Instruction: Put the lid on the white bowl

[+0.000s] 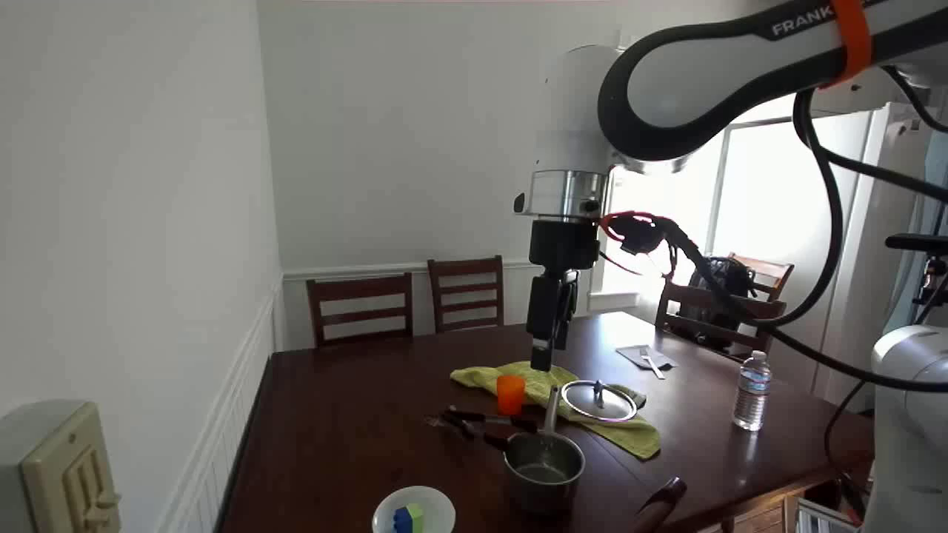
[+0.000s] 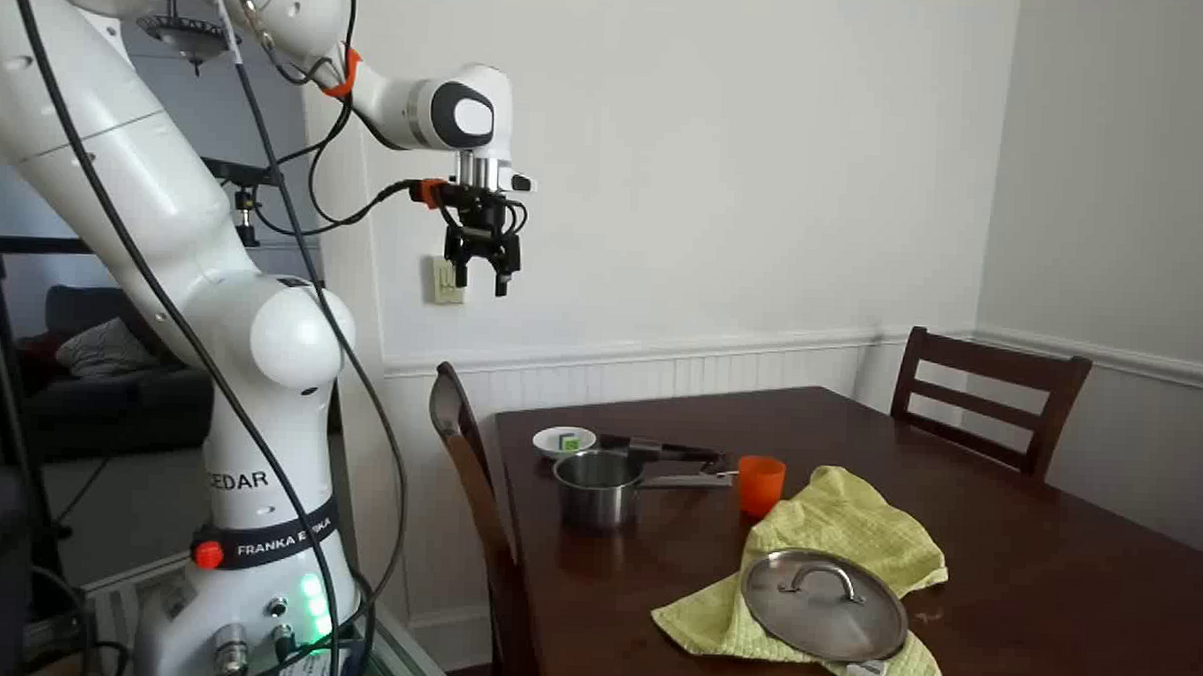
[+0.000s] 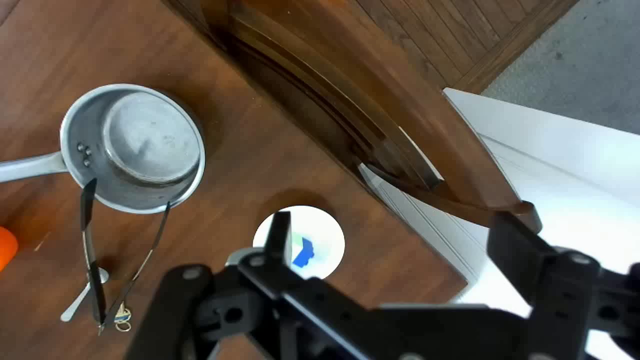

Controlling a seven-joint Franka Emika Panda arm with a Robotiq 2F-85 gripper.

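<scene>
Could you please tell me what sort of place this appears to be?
Probably a dining area in a home: a dark table with wooden chairs around it, and what looks like a sofa in the background.

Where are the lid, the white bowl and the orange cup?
Lid (image 2: 824,614), in an exterior view: its metal top.
White bowl (image 3: 327,236), in the wrist view: blue and green block inside.
Orange cup (image 2: 760,491), in an exterior view: side wall.

White bowl (image 1: 438,511) cut by bottom edge in an exterior view, part-hidden behind blurred jaws in wrist view — orange cup (image 3: 7,248), pot handle (image 3: 32,167) cropped there at left — bottle label (image 1: 754,381) too small to read.
</scene>
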